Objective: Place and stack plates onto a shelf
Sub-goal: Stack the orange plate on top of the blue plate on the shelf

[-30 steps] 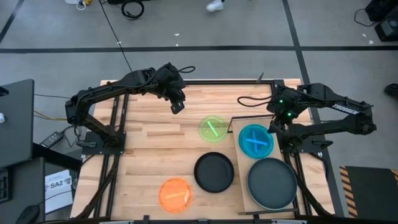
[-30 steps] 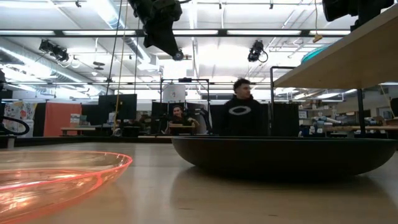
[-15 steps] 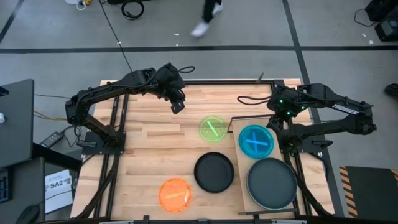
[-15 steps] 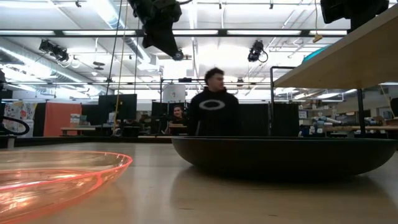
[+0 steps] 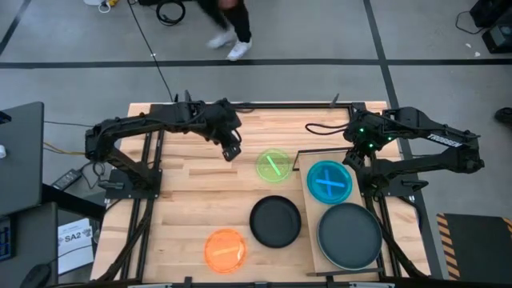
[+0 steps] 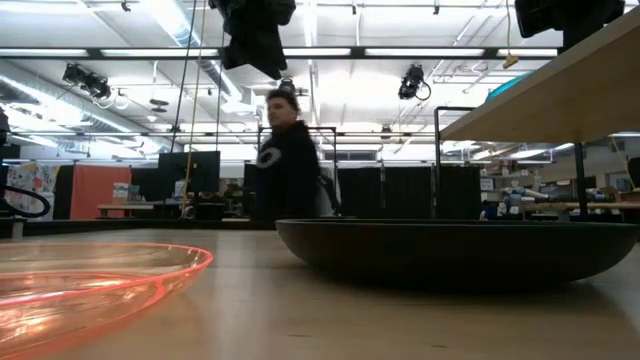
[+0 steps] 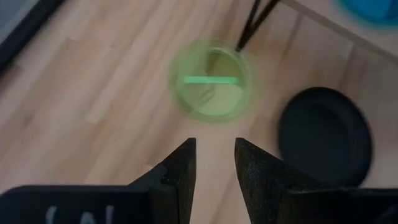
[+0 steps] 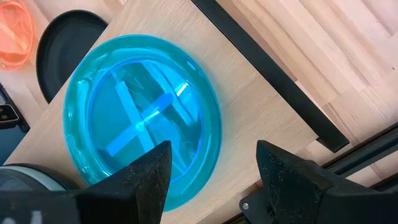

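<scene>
Shelf (image 5: pixel 308 210) carries two plates on the robot's right: a big dark plate (image 5: pixel 350 236) at its near end and, beside that toward the far end, a cyan plate (image 5: pixel 329 182). On the bare tabletop (image 5: pixel 184 200) lie a black plate (image 5: pixel 275 221), an orange plate (image 5: pixel 225 249) and a lime green plate (image 5: pixel 274 166), the last just off the shelf's far corner. The left gripper (image 5: pixel 230 149) hangs above the table, fingers parted with a narrow gap, holding nothing; the lime plate lies just to its right and slightly nearer, closer than any other loose plate. The right gripper (image 8: pixel 211 171) waits spread wide over the cyan plate, also empty.
</scene>
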